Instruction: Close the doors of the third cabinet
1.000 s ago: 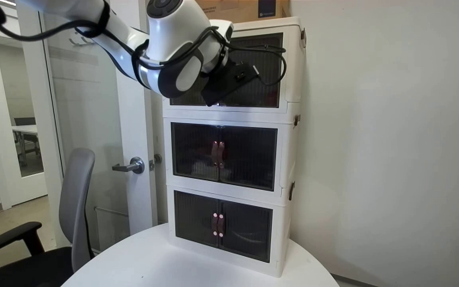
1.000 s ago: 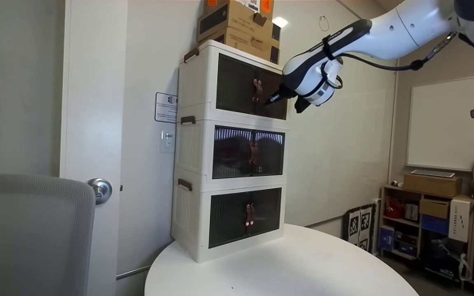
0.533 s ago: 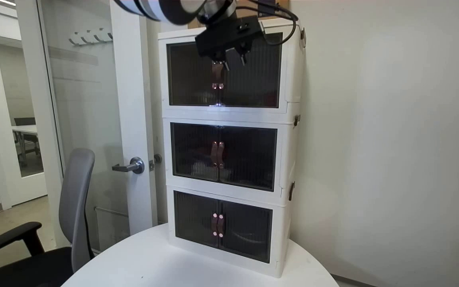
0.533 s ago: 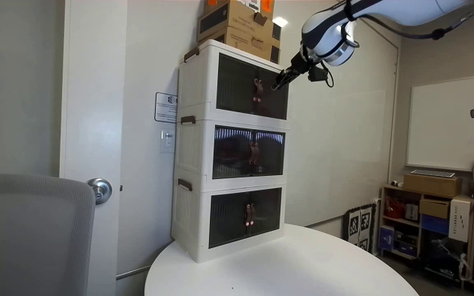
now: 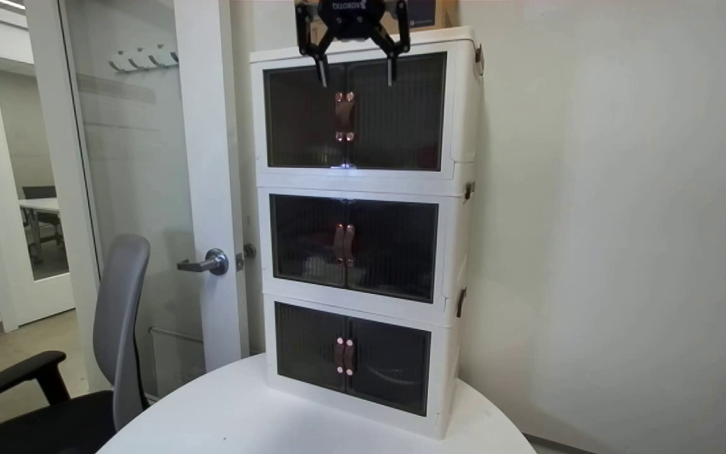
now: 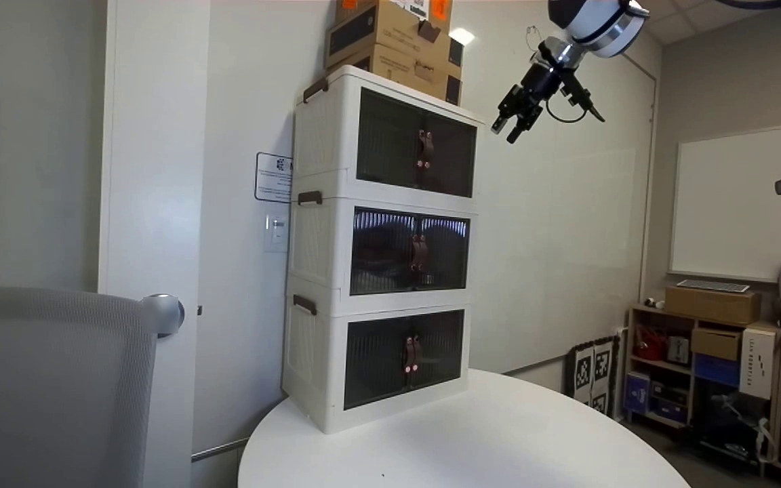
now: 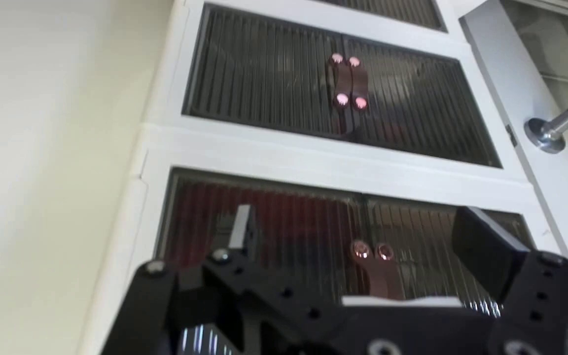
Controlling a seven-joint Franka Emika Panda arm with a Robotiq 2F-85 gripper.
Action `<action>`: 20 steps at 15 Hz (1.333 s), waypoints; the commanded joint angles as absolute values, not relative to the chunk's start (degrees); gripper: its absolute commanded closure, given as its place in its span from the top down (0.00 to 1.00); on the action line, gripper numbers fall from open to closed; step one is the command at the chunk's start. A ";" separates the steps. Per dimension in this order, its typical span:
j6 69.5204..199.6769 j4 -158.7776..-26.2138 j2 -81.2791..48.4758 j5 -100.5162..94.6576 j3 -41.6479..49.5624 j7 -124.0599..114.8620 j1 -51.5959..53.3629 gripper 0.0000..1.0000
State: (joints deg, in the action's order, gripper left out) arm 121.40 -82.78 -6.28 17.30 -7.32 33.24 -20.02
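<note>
The third cabinet [image 5: 464, 120] is the topmost white unit of the stack. Its dark ribbed doors [image 5: 397, 120] look flush with the frame in both exterior views. The two reddish-brown handles [image 6: 426, 149] meet at the centre seam. My gripper [image 5: 357, 82] hangs high in front of the upper part of these doors. In an exterior view a gap shows between the gripper [image 6: 504, 132] and the cabinet. Its jaws stand wide apart with nothing between them. In the wrist view, which is upside down, the fingers [image 7: 486, 246] partly cover the third cabinet's doors [image 7: 294, 222].
Below it are the middle unit [image 5: 394, 249] and the lowest unit [image 5: 388, 359], doors closed, on a round white table [image 6: 499, 434]. Cardboard boxes [image 6: 404, 51] sit on top. Beside the stack are a room door with a lever [image 5: 212, 261] and a grey chair [image 5: 120, 315].
My gripper has drawn back and up from the doors and turned. Its jaws have gone from closed together to wide apart. The cabinet doors look unmoved.
</note>
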 commanded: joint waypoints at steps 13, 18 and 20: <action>96.84 -122.12 24.37 8.04 -1.23 6.14 -2.80 1.00; 96.81 -125.86 27.58 -0.38 0.22 9.16 -1.70 1.00; 96.95 -128.19 29.86 -1.64 1.04 10.35 -1.81 1.00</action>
